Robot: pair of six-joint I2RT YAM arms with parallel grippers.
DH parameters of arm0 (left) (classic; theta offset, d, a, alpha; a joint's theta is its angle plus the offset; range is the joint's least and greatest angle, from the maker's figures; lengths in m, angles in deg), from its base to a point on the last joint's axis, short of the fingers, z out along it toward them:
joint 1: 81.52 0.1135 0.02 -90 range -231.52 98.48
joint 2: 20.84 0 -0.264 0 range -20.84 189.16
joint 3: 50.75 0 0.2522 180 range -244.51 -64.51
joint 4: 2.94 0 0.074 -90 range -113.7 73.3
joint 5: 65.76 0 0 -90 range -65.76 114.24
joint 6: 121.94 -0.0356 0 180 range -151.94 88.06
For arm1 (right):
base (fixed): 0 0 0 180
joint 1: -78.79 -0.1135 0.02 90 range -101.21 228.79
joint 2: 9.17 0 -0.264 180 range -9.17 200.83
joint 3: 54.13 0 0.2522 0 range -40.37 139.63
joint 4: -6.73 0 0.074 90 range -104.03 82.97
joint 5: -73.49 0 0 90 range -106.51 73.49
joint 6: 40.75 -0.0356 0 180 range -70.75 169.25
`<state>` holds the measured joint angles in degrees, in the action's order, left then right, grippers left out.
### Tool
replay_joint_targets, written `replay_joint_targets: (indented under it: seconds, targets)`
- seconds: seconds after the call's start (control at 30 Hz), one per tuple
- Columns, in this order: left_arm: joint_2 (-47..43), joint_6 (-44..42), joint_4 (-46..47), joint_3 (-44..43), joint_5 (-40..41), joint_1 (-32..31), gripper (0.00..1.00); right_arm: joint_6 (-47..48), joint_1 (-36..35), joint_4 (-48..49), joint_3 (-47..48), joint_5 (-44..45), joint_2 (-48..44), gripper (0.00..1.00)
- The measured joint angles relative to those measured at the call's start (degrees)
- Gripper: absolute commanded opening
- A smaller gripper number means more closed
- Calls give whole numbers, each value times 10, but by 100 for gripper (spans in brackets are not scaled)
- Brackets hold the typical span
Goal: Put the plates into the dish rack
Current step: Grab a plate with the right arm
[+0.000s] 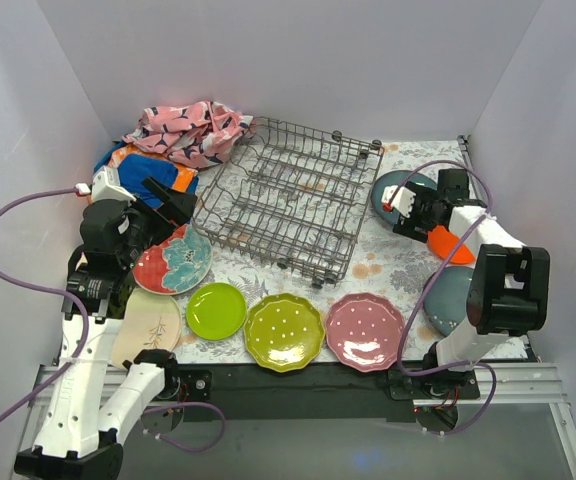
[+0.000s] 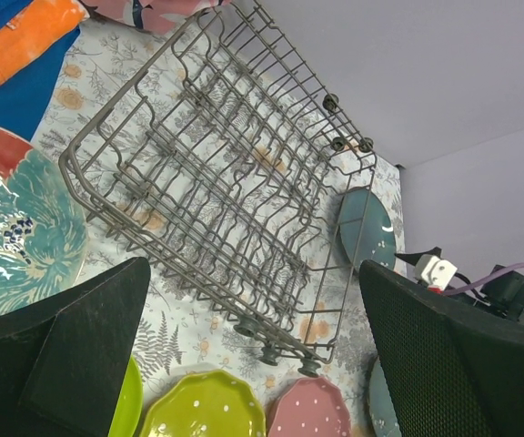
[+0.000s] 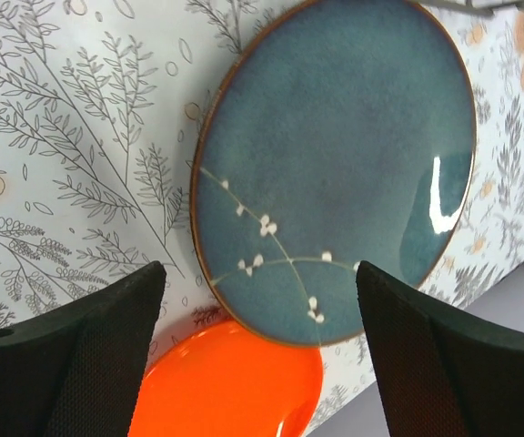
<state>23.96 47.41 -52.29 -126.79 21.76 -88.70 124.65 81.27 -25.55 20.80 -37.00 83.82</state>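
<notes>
Pale lilac-white walls [image 1: 288, 60] close in the workspace on three sides. The table [image 1: 393, 245] is covered by a white sheet printed with grey ferns and small orange blossoms.

The dish rack [image 1: 288, 200], a dark grey wire basket with rows of tines, sits at the middle of the table toward the back, turned at an angle. To its left lie a crumpled pink floral cloth [image 1: 193, 130] and, just in front of that, a blue and orange cloth [image 1: 143, 170].

Most of the plates lie flat on the table around the rack. Along the front, from left to right, are:
- a cream plate with a sprig [image 1: 148, 328]
- a red plate with a teal flower [image 1: 173, 262], just behind the cream one
- a plain lime green plate [image 1: 216, 310]
- a scalloped lime green dotted plate [image 1: 284, 332]
- a pink dotted plate [image 1: 365, 330]

On the right, a blue-grey plate [image 1: 448, 298] lies partly behind the right arm. Farther back are an orange plate [image 3: 235, 382] and a teal-blue plate with a white sprig [image 3: 335, 164]. Their rims meet, but which one overlaps the other is hard to tell.

The left gripper [image 1: 171, 203] hangs over the red plate's far edge, beside the rack's left corner. Its fingers [image 2: 80, 346] are spread wide with nothing between them. The right gripper [image 1: 408, 205] is above the teal-blue plate, and its pads [image 3: 89, 364] are likewise spread wide and empty.
</notes>
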Motion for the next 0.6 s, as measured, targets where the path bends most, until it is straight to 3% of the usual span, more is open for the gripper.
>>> replay_joint_targets:
  seconds: [0.4,0.6]
  targets:
    - [-13,20,0,10,-5,0,98,61,-18,92,-55,42,58,79]
    - [-11,33,3,14,-13,0,98,73,-19,154,-66,56,69,70]
